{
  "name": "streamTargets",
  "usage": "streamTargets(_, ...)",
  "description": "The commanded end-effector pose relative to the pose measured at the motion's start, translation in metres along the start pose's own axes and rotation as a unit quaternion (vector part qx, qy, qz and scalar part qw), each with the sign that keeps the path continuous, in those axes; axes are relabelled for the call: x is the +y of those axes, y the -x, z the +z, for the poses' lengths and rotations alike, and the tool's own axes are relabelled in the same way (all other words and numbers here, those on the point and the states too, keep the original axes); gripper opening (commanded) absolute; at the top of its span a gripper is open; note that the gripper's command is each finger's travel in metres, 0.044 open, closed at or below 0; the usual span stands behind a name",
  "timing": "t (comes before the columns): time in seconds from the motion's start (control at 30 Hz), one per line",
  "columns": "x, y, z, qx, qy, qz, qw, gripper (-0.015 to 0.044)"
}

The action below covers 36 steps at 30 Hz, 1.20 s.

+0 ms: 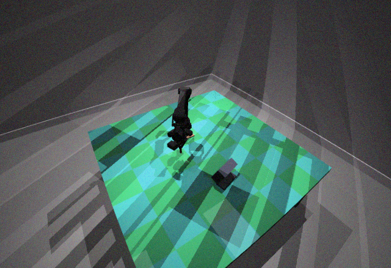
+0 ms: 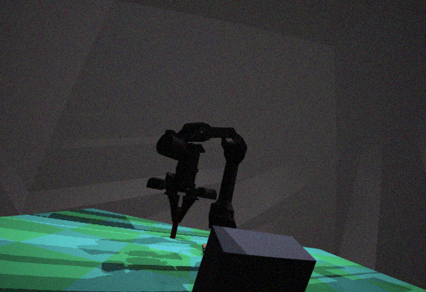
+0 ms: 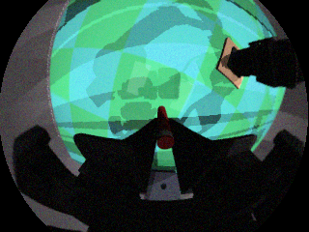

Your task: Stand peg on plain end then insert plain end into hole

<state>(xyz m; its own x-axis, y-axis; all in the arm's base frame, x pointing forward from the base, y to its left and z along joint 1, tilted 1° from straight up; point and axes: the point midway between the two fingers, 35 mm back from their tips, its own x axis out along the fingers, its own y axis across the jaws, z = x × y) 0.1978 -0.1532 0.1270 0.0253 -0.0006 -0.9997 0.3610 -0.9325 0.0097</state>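
Observation:
The red peg (image 2: 174, 230) (image 3: 165, 141) is upright with a slight tilt between my fingertips. Its lower end points down and appears off the table. A dull band shows near its upper end in the wrist view. My gripper (image 1: 180, 150) (image 2: 176, 219) (image 3: 162, 121) is shut on the peg and points down. The grey sloped panel (image 1: 228, 166) (image 2: 265, 244) (image 3: 155, 188) stands apart from the gripper. Its hole (image 3: 163, 187) shows as a small dark spot in the wrist view. The hole cannot be made out in either the top or the exterior view.
A flat orange-tan piece (image 1: 190, 137) (image 3: 223, 66) lies by the arm's base. The panel's dark base (image 1: 223, 181) sits on the green and cyan checkered table (image 1: 151, 205). Shadows of the arm fall on the table.

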Motion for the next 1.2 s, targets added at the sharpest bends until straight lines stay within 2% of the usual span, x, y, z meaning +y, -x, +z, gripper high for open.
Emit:
streamTargets(0.0, 0.0, 0.016, 0.0, 0.001, -0.002, 0.006, 1.0, 0.0)
streamTargets(0.2, -0.001, 0.027, -0.001, 0.001, -0.001, 0.006, 1.0, 0.0)
streamTargets(1.17, 0.008, 0.009, -0.034, 0.095, 0.068, 0.056, 0.992, 0.0)
